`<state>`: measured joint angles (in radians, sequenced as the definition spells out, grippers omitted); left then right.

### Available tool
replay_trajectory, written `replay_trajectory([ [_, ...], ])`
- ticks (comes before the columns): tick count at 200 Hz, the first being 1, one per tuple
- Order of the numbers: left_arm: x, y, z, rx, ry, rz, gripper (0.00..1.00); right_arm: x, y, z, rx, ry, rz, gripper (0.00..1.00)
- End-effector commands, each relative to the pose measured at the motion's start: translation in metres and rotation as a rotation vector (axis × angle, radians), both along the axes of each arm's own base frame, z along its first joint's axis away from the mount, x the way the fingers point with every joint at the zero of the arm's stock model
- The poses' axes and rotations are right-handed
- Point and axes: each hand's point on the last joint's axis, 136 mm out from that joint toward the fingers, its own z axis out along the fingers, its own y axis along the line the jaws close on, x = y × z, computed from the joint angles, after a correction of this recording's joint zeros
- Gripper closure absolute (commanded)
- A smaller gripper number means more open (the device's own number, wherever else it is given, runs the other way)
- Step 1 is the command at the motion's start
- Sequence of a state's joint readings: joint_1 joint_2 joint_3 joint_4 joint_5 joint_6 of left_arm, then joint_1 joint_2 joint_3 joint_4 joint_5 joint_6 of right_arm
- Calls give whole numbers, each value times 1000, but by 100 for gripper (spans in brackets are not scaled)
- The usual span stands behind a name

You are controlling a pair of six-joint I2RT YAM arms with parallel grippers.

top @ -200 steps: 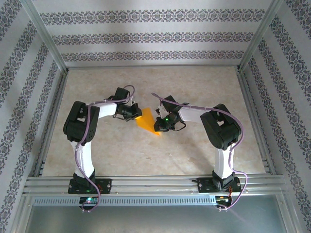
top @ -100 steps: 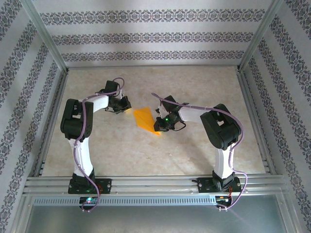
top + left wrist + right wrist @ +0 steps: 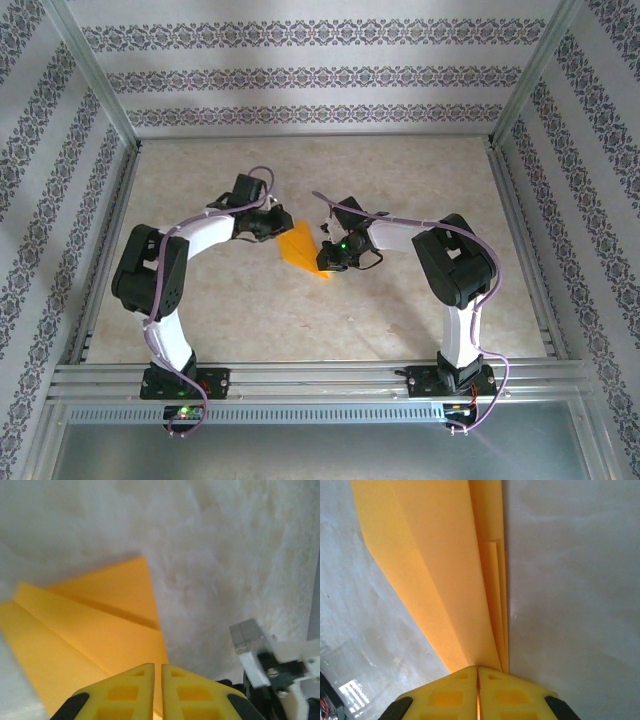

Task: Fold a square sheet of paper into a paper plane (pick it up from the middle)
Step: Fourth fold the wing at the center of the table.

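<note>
- From above, we see the left arm rise from its base at the near edge, elbow pushed out toward the left edge, forearm angled in to the middle of the table (image 3: pixel 400 180). The left gripper (image 3: pixel 274 228) sits at the left edge of the orange paper (image 3: pixel 298 245).
- The right arm mirrors it, forearm lying low and reaching leftward, and the right gripper (image 3: pixel 326 262) meets the paper's near tip.
- On the left wrist, the left gripper (image 3: pixel 157 669) has its jaws all but together, over the creased paper (image 3: pixel 95 625). We think they hover above it rather than pinch it.
- On the right wrist, the right gripper (image 3: pixel 478 671) is clamped on the paper's (image 3: pixel 440 570) narrow end, its folded layers fanning away.
</note>
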<state>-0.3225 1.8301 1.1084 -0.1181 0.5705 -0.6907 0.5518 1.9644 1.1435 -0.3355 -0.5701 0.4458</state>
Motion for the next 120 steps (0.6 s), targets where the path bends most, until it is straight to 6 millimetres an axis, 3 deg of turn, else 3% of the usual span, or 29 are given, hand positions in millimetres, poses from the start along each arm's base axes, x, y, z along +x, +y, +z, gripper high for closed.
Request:
replay_trajectory([
  [1,3,-15,-15,-56,37,22,88,-36,-34,-40,-147,178,-36,90],
  [48,-2,-5,-54,33,109,53,92,-28,-22,-20,-37,173,-48,89],
  [96,-14,3,-76,79,166,61,93,10,16,38,138,28,-46,87],
  [120,-15,5,-79,94,173,59,93,30,22,33,93,-20,-72,86],
])
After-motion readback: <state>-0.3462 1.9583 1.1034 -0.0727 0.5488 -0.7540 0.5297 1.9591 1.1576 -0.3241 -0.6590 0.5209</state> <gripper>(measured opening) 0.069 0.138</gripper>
